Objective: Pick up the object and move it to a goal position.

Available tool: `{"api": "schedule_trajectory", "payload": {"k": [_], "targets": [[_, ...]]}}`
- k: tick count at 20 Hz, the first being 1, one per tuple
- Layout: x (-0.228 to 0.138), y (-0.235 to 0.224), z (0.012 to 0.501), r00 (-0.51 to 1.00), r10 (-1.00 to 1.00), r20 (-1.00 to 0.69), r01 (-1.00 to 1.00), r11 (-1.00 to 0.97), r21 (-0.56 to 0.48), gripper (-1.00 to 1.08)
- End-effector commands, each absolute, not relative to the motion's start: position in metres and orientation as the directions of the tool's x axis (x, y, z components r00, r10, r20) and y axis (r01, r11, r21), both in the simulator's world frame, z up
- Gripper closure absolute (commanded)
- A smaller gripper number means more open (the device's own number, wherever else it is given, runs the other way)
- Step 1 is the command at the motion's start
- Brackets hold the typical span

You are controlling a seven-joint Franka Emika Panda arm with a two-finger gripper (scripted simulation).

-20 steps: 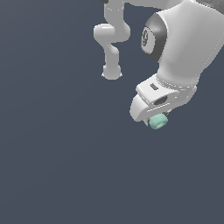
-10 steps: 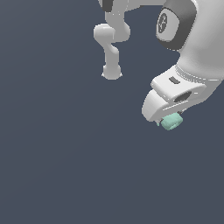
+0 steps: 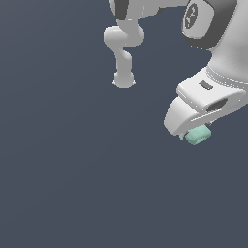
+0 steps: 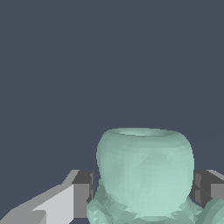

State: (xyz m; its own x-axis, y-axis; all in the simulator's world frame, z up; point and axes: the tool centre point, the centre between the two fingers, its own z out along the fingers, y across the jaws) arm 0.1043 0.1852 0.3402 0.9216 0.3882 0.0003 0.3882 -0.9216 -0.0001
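The object (image 3: 198, 135) is a small pale mint-green lump held under the white hand of my arm at the exterior view's right. My gripper (image 3: 195, 133) is shut on it and carries it in the air above the dark grey floor. In the wrist view the object (image 4: 145, 168) fills the space between the two dark finger pads (image 4: 82, 188), which press on its two sides. The fingers themselves are mostly hidden by the white hand in the exterior view.
The arm's white base (image 3: 123, 80) stands on the floor at the back, towards the middle of the exterior view. The dark grey floor (image 3: 72, 169) spreads flat all around. No goal marker shows in either view.
My gripper has moved with the object towards the exterior view's right and appears closer to the camera. Its hold on the object is the same.
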Motion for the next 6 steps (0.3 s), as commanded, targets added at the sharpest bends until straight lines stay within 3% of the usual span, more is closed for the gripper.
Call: {"api": "schedule_trajectory", "payload": {"k": [1,6], "targets": [[0.1058,0.1867,0.3417,0.921,0.388,0.000,0.388,-0.921,0.000,1.08],[0.1068,0.1871,0.3425,0.921,0.388,0.000,0.388,-0.921,0.000,1.08]]}}
